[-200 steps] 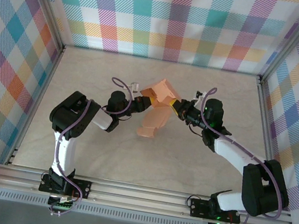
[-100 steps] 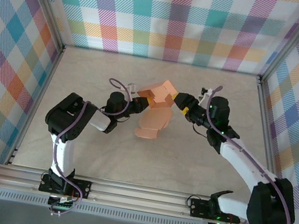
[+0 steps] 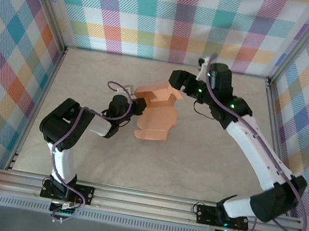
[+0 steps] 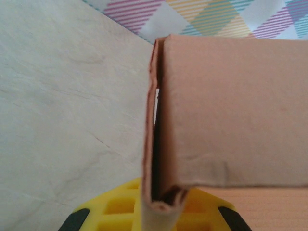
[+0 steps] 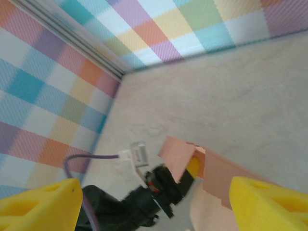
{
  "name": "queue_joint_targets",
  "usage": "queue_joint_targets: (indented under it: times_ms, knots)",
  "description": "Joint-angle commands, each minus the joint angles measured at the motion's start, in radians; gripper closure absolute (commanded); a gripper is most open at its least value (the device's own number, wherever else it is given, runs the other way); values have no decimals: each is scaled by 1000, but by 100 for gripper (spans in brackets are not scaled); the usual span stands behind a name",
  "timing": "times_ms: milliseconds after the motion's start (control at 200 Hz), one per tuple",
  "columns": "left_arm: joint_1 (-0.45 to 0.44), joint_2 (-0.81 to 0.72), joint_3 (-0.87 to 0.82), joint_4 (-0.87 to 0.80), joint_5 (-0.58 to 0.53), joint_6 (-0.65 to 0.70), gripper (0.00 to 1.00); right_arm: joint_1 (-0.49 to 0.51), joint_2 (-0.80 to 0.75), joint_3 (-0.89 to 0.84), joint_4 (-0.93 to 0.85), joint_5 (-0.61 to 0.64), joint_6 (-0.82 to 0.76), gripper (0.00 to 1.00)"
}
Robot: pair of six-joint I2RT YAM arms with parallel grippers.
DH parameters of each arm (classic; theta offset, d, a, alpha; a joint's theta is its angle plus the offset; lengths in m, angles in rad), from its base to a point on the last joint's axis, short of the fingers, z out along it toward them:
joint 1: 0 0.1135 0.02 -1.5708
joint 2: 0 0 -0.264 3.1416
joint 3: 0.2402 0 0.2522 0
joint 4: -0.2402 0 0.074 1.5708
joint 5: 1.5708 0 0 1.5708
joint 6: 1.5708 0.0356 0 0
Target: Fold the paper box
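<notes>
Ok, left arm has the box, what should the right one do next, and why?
Probably bring the right gripper down to the raised flap of the box and close on it: its jaws stand open, apart from the box, while the left gripper pinches a folded edge.

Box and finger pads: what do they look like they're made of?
Box: thin salmon card with a matte finish. It has a fibrous surface and soft creases, and a doubled layer shows at the folded edge. Pads: yellow and matte, with moulded square recesses. Probably rubber or printed plastic; the look doesn't settle which.
</notes>
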Motion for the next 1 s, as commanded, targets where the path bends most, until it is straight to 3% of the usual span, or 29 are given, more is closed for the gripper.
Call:
queue_joint_targets:
  times_ms: [0, 130, 330, 475, 825, 995]
  knots:
    - [2, -49, -19, -8, -93, 66, 100, 66, 119, 183, -236, 180, -110, 20]
    - [-1, -68, -35, -13, -144, 95, 100, 142, 277, 421, -395, 311, -145, 24]
    - [0, -128, -30, -127, -204, 122, 100, 167, 506, 711, -604, 320, -121, 32]
    - [-5, -166, -31, -168, -227, 137, 100, 167, 554, 730, -610, 303, -93, 40]
    - [-5, -158, -20, -179, -214, 124, 100, 167, 605, 727, -638, 272, -50, 43]
    - [-7, -158, -27, -149, -188, 126, 100, 156, 617, 726, -618, 229, -24, 56]
